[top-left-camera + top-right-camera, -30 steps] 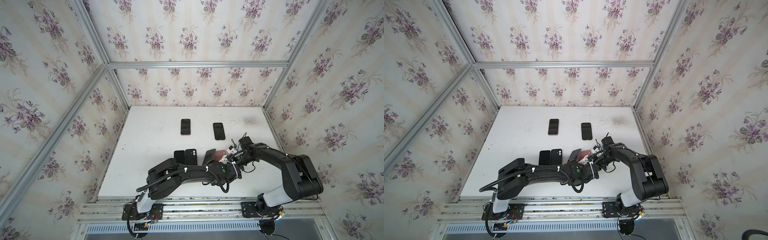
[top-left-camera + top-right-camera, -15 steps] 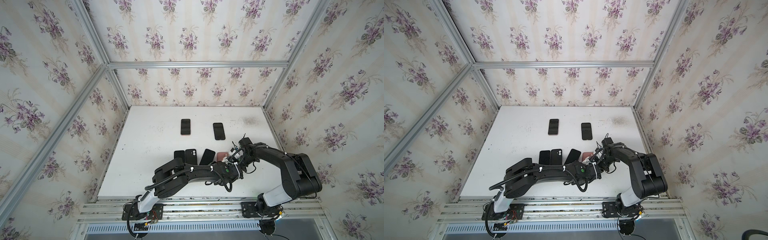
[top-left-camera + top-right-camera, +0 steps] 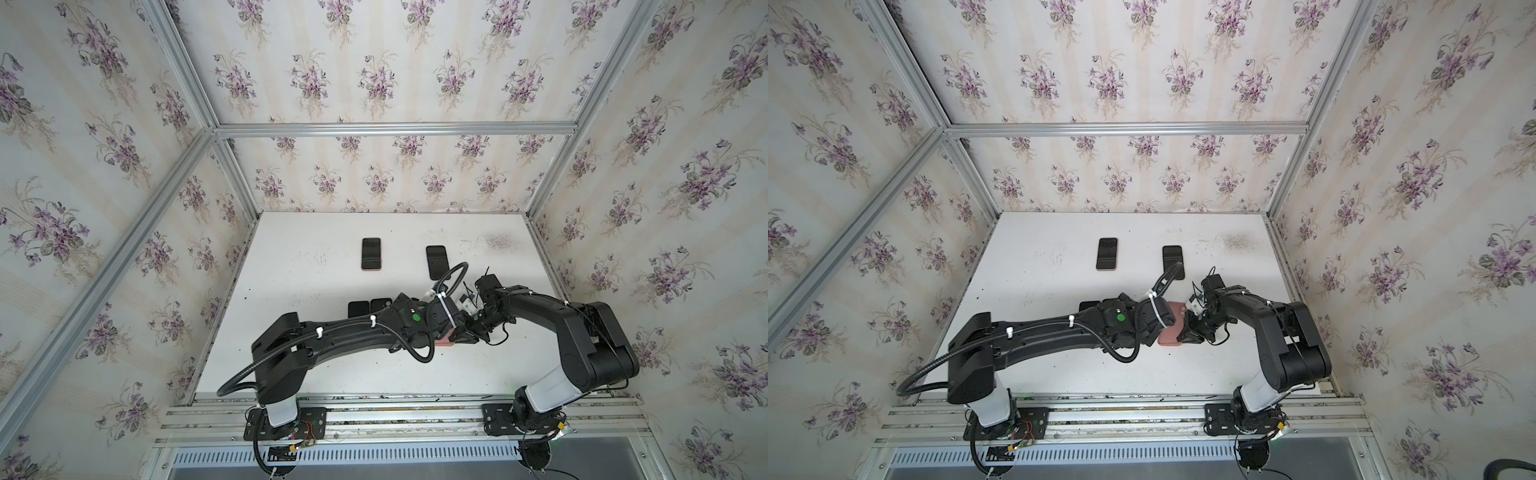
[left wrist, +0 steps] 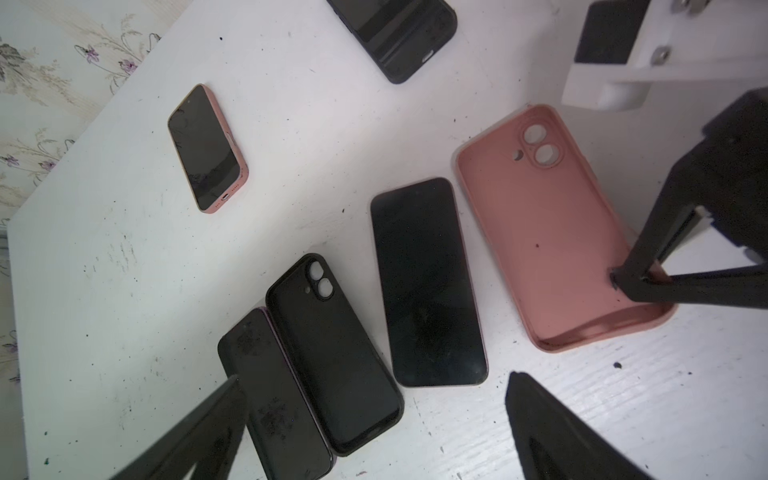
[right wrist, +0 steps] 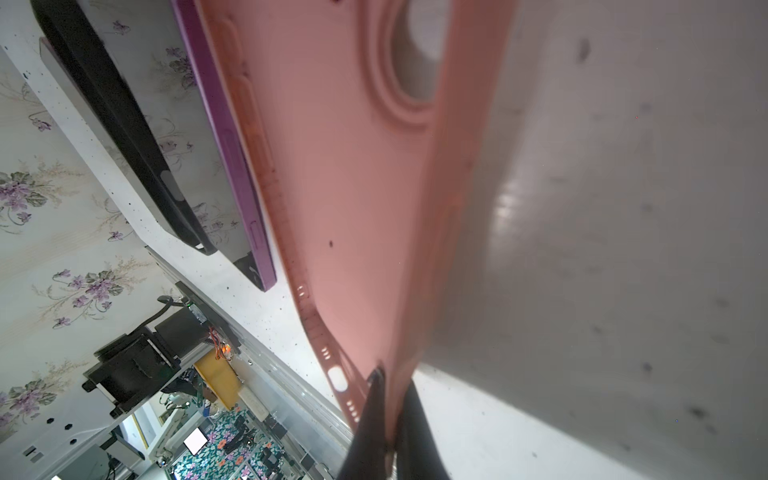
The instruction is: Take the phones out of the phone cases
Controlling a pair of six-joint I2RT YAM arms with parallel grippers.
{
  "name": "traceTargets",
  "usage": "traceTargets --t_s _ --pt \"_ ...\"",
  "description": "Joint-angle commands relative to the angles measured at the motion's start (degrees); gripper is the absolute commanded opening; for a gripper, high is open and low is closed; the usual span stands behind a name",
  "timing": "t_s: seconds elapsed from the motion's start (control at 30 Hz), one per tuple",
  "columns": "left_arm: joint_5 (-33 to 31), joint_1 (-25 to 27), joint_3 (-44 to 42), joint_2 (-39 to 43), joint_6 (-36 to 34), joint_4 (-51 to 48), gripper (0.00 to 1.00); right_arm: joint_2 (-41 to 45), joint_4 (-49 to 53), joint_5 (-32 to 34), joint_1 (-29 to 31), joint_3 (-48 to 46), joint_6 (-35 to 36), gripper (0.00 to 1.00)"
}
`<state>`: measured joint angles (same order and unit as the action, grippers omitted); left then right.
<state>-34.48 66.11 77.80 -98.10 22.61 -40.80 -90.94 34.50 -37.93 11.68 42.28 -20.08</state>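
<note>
- White table (image 3: pixel 1038 282), in a top view: your right gripper (image 3: pixel 1185 332) pinches the pink silicone case (image 3: pixel 1170 337).
- Left wrist: left gripper (image 4: pixel 374 376) gapes wide above the bare dark-screened phone (image 4: pixel 428 282), flat, lengthwise beside the case.
- Right wrist: jaws clamp its rim.

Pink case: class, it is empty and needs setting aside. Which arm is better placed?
Right. The right gripper pinches the pink case by its rim; the left gripper hangs open, holding nothing.

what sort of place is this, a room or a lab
Probably a lab test booth: wallpapered panels on an aluminium frame, left arm and right arm bolted to a rail, phones on a white table.
</note>
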Motion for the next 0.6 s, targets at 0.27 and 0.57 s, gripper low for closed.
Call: traceTargets --t_s 0.27,0.57 --pt "6.2 -11.5 -14.5 19.4 7.8 3.8 1.0 -4.4 -0.9 1.7 3.7 3.3 0.9 0.0" --pt "10.1 -20.3 -19.0 30.8 9.1 3.7 1.0 -9.3 0.9 3.2 6.0 7.6 4.1 0.0"
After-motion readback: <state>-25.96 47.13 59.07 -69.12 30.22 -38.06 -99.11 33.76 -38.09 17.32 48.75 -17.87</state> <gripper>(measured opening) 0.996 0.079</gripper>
